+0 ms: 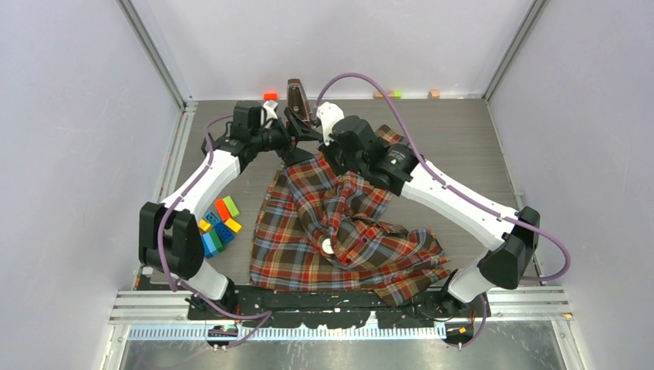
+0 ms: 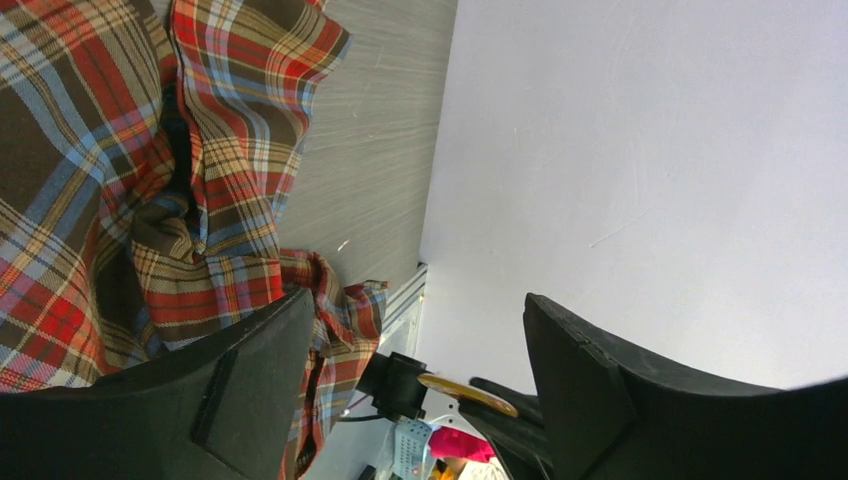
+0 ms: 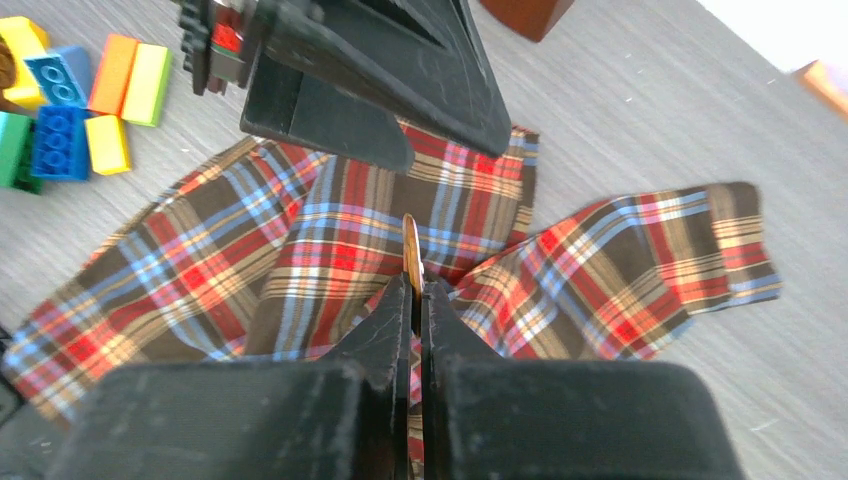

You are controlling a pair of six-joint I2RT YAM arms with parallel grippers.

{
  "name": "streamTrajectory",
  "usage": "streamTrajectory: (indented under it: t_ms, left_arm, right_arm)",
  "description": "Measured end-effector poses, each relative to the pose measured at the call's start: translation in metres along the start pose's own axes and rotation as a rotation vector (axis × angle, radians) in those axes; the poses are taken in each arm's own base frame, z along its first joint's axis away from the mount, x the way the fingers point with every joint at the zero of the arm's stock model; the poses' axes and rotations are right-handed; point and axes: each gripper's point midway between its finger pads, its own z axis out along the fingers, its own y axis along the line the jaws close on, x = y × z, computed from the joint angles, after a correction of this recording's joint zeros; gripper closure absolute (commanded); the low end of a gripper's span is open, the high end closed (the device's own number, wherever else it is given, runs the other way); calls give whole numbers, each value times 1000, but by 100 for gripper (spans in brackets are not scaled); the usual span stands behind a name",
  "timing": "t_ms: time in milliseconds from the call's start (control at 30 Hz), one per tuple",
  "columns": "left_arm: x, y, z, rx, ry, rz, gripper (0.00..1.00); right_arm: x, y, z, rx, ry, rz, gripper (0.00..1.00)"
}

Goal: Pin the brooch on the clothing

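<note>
The plaid shirt (image 1: 339, 223) lies crumpled on the grey table, in red, brown and light-blue checks. My right gripper (image 3: 412, 285) is shut on the brooch (image 3: 411, 250), a thin gold disc seen edge-on, and holds it above the shirt's far part (image 3: 330, 240). My left gripper (image 2: 415, 300) is open and empty, its jaws wide apart. It faces the right gripper at close range, with the brooch (image 2: 468, 392) just past its fingertips. In the top view both grippers meet over the shirt's far edge: the left (image 1: 297, 129) and the right (image 1: 315, 142). The brooch is hidden there.
Several coloured toy bricks (image 1: 220, 223) lie left of the shirt and show in the right wrist view (image 3: 75, 110). A brown object (image 1: 295, 96) and an orange block (image 1: 270, 95) stand at the back wall. A small white round thing (image 1: 327, 247) lies on the shirt.
</note>
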Motion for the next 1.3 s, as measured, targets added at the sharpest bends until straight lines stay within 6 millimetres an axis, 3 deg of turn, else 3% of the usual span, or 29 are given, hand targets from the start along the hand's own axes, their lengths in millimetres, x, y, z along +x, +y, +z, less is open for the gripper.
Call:
streamTrajectory:
  t_ms: [67, 233, 700, 1200, 1300]
  left_arm:
    - [4, 2, 6, -9, 21, -13, 30]
    - [12, 2, 13, -15, 55, -27, 52]
    - [19, -4, 13, -1, 87, -25, 52]
    - [22, -4, 17, 2, 106, -52, 100]
    - [21, -5, 17, 5, 105, -54, 100]
  right_arm:
    - [-2, 0, -1, 21, -5, -49, 99]
    - [-2, 0, 6, 63, 7, -150, 100]
    - [10, -12, 18, 155, 66, -320, 100]
    - [8, -9, 15, 223, 77, -472, 100]
    - [9, -9, 15, 234, 78, -482, 94]
